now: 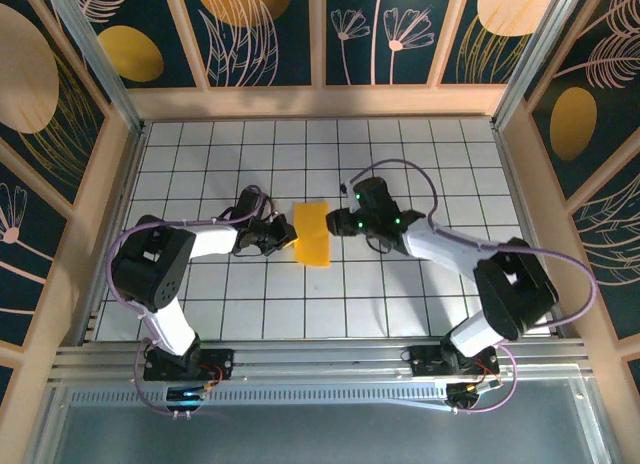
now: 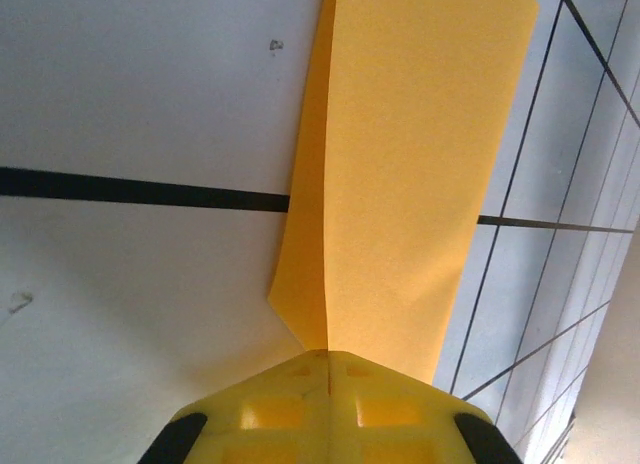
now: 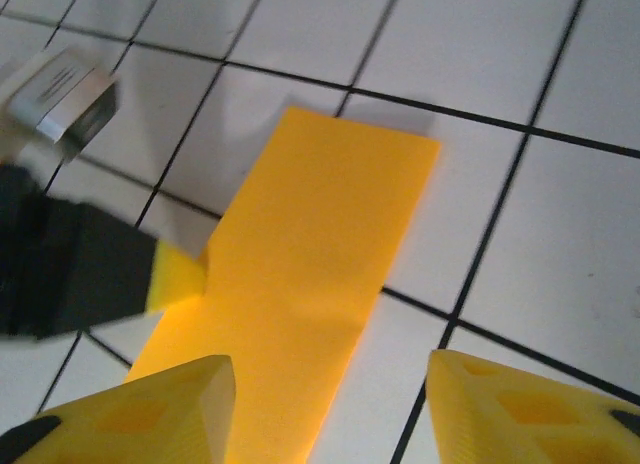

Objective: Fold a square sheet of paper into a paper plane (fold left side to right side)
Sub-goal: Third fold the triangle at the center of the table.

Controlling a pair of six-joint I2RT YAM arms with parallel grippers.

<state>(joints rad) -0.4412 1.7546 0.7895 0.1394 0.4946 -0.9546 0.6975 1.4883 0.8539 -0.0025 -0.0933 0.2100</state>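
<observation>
Low in the frame, left gripper pinched shut on folded paper near the middle of the table, right gripper open beside it, so could maybe slip and spoil the fold.

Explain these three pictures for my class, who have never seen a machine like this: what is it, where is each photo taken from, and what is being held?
These are two robot arms bolted at the near edge of a white tiled table. One picture looks down from above; the other two come from small cameras on each wrist, so yellow jaws show at the bottom of each. In the middle lies a folded, oblong piece of thin orange-yellow paper. The left gripper has its jaws shut on the paper's edge; its wrist view shows the paper pinched there. The right gripper stands beside the paper with jaws apart, holding nothing.
</observation>
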